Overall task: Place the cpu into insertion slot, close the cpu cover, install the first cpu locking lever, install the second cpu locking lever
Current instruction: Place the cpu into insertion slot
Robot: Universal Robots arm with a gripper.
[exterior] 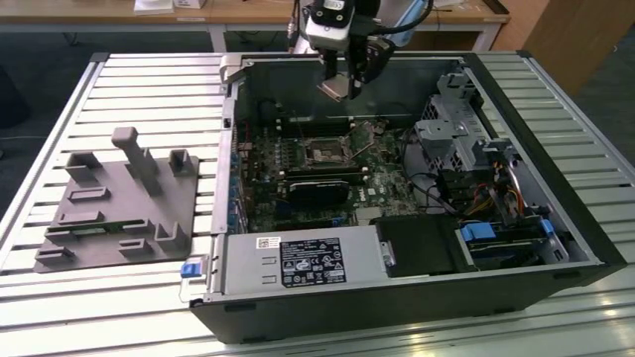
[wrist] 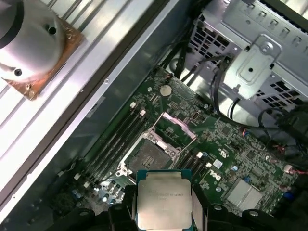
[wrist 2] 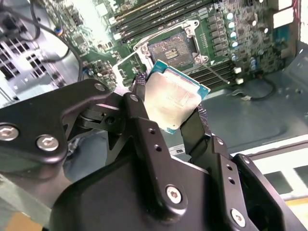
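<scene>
Gripper (wrist 2: pixel 171 98) clenched on the cpu (wrist 2: pixel 179 95) by opposite edges, upper centre of the exterior view, above the motherboard (exterior: pixel 382 175) | insertion slot (exterior: pixel 325 154) bare at mid-frame, cpu cover (wrist: pixel 177 126) raised | chip likely light, rigid, delicate underneath: an edge hold suits it.

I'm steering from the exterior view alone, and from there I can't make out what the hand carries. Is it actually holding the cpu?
Observer: Yes. In both wrist views the cpu is pinched by its edges in the hand, metal face showing.
Operator: Is the insertion slot free?
Observer: In the first wrist view the insertion slot shows its dark centre bare, with no chip in it.
Operator: And the cpu cover?
Observer: The cpu cover is swung up open, lifted off the slot along one edge.
</scene>
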